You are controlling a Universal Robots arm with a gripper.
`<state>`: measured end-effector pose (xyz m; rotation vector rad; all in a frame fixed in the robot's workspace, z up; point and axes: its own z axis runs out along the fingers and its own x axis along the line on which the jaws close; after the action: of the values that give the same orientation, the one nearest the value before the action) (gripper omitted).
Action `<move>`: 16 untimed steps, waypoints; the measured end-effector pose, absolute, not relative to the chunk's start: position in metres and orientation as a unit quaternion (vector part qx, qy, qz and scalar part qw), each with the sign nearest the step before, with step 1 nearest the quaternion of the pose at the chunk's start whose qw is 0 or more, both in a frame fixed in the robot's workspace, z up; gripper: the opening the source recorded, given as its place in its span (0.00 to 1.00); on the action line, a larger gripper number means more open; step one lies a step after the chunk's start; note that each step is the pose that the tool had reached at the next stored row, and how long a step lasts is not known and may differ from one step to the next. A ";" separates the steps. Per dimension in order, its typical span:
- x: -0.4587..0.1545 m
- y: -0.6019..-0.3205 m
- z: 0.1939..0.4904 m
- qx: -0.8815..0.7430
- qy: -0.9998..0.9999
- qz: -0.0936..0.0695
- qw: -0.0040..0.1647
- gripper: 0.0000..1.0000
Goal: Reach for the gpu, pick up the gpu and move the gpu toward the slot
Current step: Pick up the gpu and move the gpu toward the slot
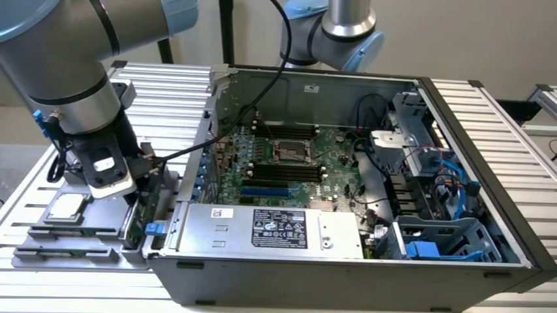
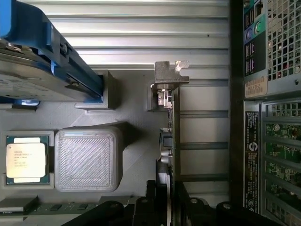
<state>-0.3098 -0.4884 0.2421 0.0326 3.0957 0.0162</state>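
my claw (image 2: 170,201) is down around the card (image 2: 172,136), which stands on edge in the grey tray (image 2: 136,160) beside the computer (image 2: 273,155). i cannot tell if i am squeezing it. a crooked pull could jam or bend it.

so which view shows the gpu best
The wrist view: the gpu sits close up, edge-on, with its silver end bracket and components plain. In the exterior view the gpu is just a dark narrow strip standing outside the computer case.
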 end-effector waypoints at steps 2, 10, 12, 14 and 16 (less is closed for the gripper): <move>-0.310 -0.488 0.242 0.011 1.000 0.005 0.023 0.27; -0.309 -0.488 0.242 0.011 1.000 0.005 0.018 0.26; -0.308 -0.488 0.242 0.011 1.000 0.005 0.013 0.26; -0.308 -0.488 0.242 0.011 1.000 0.005 0.009 0.26; -0.307 -0.488 0.242 0.011 1.000 0.005 0.005 0.26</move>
<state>-0.3065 -0.4885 0.2422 0.0332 3.1318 0.0159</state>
